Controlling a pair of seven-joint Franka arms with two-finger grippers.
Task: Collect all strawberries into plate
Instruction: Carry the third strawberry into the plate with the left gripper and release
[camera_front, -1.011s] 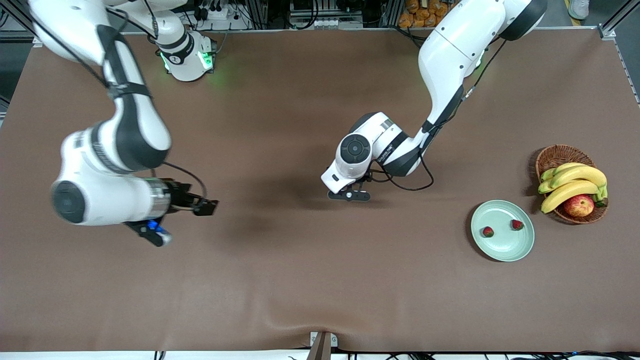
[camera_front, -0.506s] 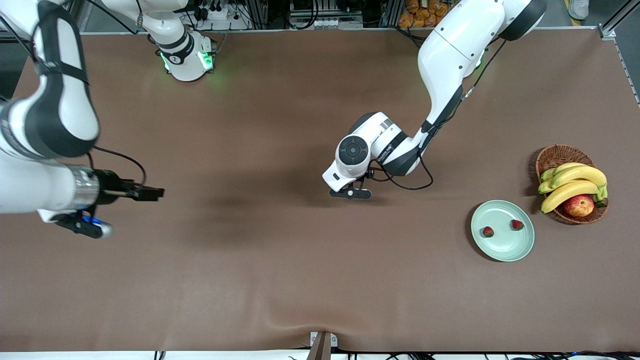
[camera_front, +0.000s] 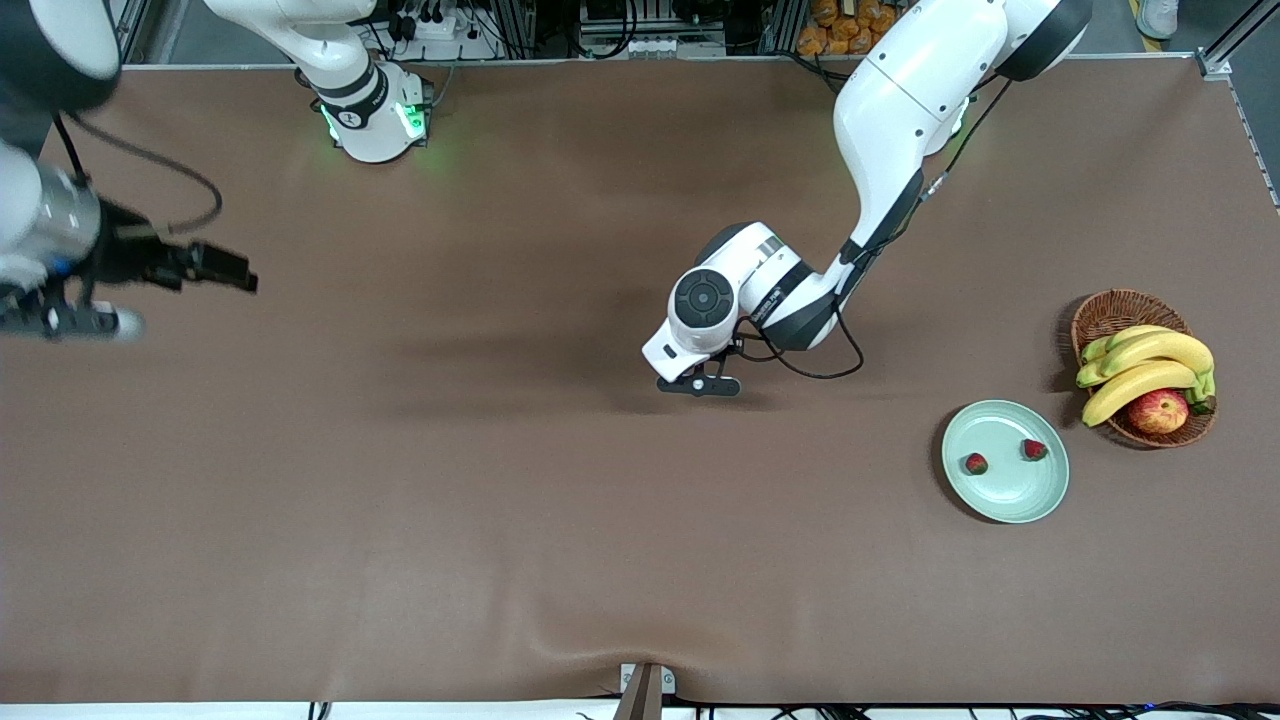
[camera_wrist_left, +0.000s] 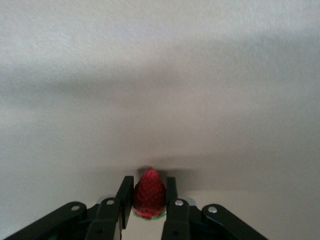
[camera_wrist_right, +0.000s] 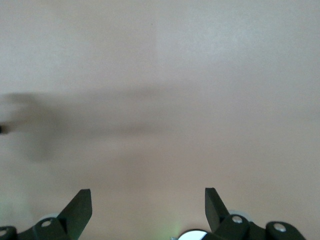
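Toward the right arm's end of the table (camera_front: 500, 560), well apart from the plate (camera_front: 1005, 500), the right gripper (camera_front: 235, 272) hangs in the air with jaws spread wide and nothing between them; that arm has risen.

Mid-table, still well apart from the plate, the left gripper (camera_front: 700, 386) is down at the surface. Left wrist view: jaws narrowed onto the third strawberry (camera_wrist_left: 149, 199), one finger on each flank, tip pointing away from the wrist.

On the plate: two strawberries (camera_front: 976, 463), (camera_front: 1034, 450), apart from each other. Just beside the plate, farther from the camera, the basket (camera_front: 1120, 305) holds bananas (camera_front: 1150, 365) and an apple (camera_front: 1157, 411).

Handling, judged: berry is light, soft, easily bruised, skin slightly slick. Best held across the broad middle with a gentle squeeze; the tapered tip would likely slip out.

Hard to make out: from the front, the held berry is hidden under the left wrist. Its leafy top is mostly cut off in the wrist view, only a green sliver showing. Cannot tell whether the berry has left the table.
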